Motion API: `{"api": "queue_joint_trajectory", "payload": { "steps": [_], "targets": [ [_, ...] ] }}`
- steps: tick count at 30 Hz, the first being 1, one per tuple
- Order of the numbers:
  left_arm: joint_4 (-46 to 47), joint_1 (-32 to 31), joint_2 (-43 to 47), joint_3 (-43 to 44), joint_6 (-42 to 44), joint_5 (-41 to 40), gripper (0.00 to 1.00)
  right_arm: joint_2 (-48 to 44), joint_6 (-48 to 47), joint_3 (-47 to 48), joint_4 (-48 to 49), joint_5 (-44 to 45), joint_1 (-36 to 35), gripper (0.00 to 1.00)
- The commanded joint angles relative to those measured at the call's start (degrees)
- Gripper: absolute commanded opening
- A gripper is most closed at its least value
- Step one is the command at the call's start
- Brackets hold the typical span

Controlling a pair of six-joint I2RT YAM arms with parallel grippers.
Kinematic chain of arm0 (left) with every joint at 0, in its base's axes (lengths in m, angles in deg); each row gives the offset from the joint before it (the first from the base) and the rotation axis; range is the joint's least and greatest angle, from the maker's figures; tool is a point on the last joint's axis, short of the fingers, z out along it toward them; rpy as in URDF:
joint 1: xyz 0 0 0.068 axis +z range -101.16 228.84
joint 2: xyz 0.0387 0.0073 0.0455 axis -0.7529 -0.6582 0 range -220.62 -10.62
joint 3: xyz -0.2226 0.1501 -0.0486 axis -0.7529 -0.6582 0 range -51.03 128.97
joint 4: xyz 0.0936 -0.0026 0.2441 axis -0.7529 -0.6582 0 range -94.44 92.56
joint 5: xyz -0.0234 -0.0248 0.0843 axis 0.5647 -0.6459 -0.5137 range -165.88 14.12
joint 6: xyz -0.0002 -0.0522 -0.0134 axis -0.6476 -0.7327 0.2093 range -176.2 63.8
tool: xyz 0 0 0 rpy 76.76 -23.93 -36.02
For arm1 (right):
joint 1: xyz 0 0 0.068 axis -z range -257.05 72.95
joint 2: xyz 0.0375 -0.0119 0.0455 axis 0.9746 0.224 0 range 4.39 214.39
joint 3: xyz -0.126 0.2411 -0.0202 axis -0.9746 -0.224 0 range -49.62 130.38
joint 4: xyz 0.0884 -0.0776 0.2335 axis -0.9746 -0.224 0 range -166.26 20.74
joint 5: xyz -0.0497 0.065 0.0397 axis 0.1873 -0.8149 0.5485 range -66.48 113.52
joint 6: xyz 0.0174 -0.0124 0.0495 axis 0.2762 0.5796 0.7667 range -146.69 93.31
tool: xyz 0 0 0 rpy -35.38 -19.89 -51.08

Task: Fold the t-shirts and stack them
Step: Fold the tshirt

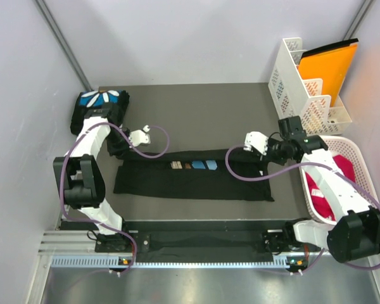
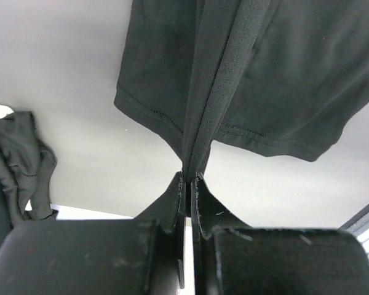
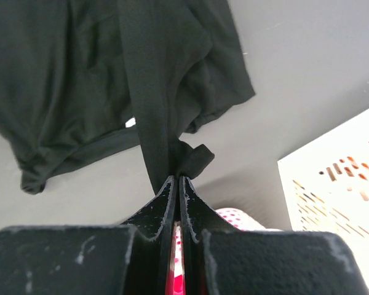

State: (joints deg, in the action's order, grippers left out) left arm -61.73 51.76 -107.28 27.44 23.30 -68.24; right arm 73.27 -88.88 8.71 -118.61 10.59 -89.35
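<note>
Left gripper (image 2: pixel 188 179): my fingers are clenched on one end of the soft black short-sleeved t-shirt with blue-and-tan print (image 1: pixel 190 180). Right gripper (image 3: pixel 176 179): pinching the opposite end. The shirt lies as a long narrow band across the dark grey table (image 1: pixel 202 114). The folded black petal-print t-shirt (image 1: pixel 100 101) sits at the far-left corner.

1. The stretched t-shirt (image 1: pixel 190 178) lies across the middle of the table (image 1: pixel 209 107), running left to right, beyond the arm bases
2. The left pincer (image 2: pixel 189 181) clamps its left end and the right pincer (image 3: pixel 176 179) its right end
3. The folded t-shirt (image 1: pixel 100 106) sits at the far left corner, behind the left pincer and apart from the stretched t-shirt
4. A basket (image 1: pixel 361 166) stands at the table's right edge, to the right of the right pincer, with cloth (image 1: pixel 323 197) in it
5. A rack (image 1: pixel 285 76) stands at the far right corner, behind the basket, with a folder (image 1: pixel 329 66) leaning in it
</note>
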Motion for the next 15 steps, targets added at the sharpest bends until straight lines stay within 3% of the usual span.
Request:
{"api": "queue_joint_trajectory", "payload": {
  "steps": [1, 15],
  "targets": [
    [-2.4, 0.5, 2.2, -1.4, 2.4, -0.8, 0.0, -3.0, -2.4, -2.0, -2.7, -1.5, -1.3, 0.0],
    [-3.7, 0.6, -0.9, -1.3, 3.9, -2.0, 0.0, -1.0, 0.5, -5.2, 0.4, -0.5, -10.4, 0.0]
  ]
}}
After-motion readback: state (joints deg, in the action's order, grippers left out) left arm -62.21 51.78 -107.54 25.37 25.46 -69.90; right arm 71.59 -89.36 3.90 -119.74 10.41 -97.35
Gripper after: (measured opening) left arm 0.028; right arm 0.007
